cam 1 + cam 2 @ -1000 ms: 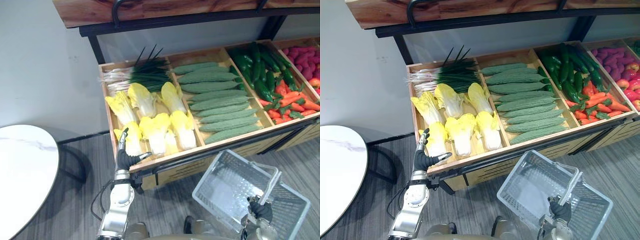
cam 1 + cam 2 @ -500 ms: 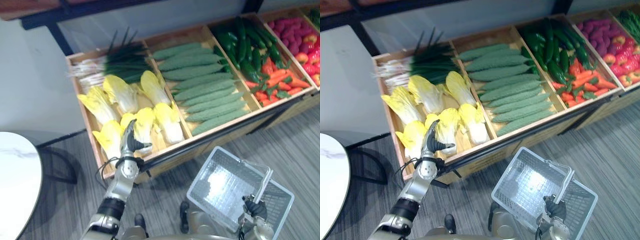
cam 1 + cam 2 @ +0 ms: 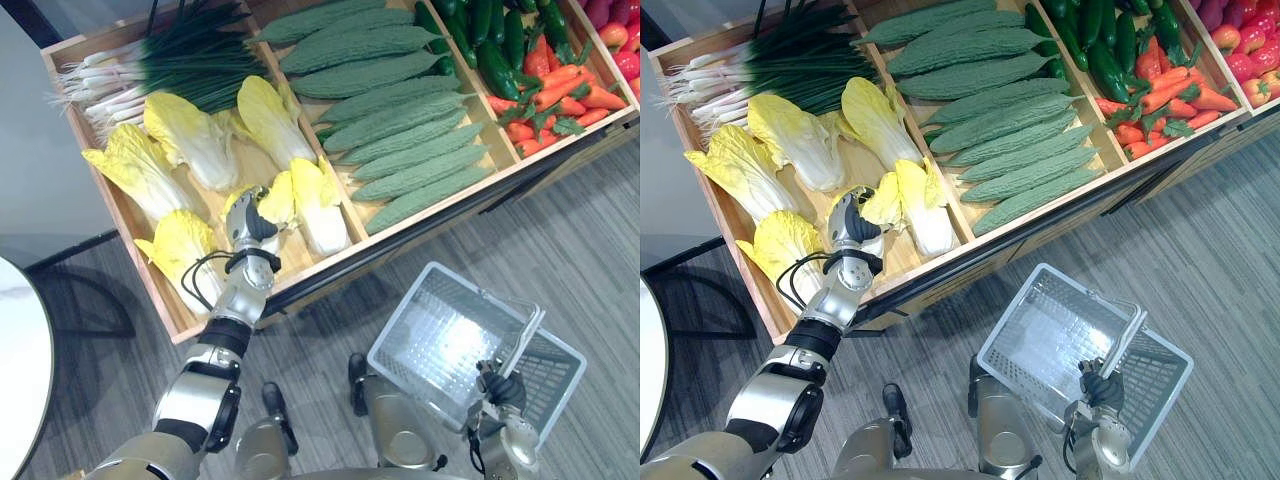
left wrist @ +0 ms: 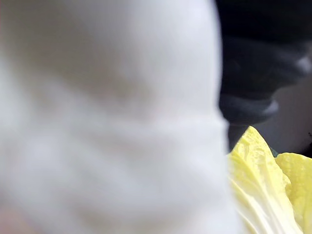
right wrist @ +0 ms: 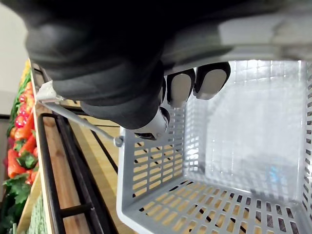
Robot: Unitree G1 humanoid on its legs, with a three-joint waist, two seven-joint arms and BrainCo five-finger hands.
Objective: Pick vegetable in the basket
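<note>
Left eye view. Shows the left hand [image 3: 249, 216] down on a pale yellow napa cabbage with a white stalk [image 3: 278, 198], near the front rim of the slanted wooden produce tray [image 3: 300, 272], in its leftmost compartment. Cannot tell whether closed on the cabbage or merely resting. Shows the right hand [image 3: 503, 388] out in front of the tray, well apart from it, carrying an empty grey plastic mesh basket [image 3: 440, 335], tilted.

Right eye view. Picks out a second cabbage of the same kind [image 3: 925, 222] touching the chosen one on the side toward the tray's middle. Could get dragged along or rolled over the tray's front rim on a careless lift.

Left wrist view. Sits hard against the white stalk [image 4: 107, 122]. Suggests a broad, smooth, bulky body: likely to slide out of a shallow hold, or to tear if taken by the leaves.

Right wrist view. Shows fingers [image 5: 180, 87] curled round the thin handle [image 5: 78, 117]. Expect swing or tipping once a heavy cabbage lands off-centre; with the basket so far from the tray, a loose hold could also mean a drop to the floor.
</note>
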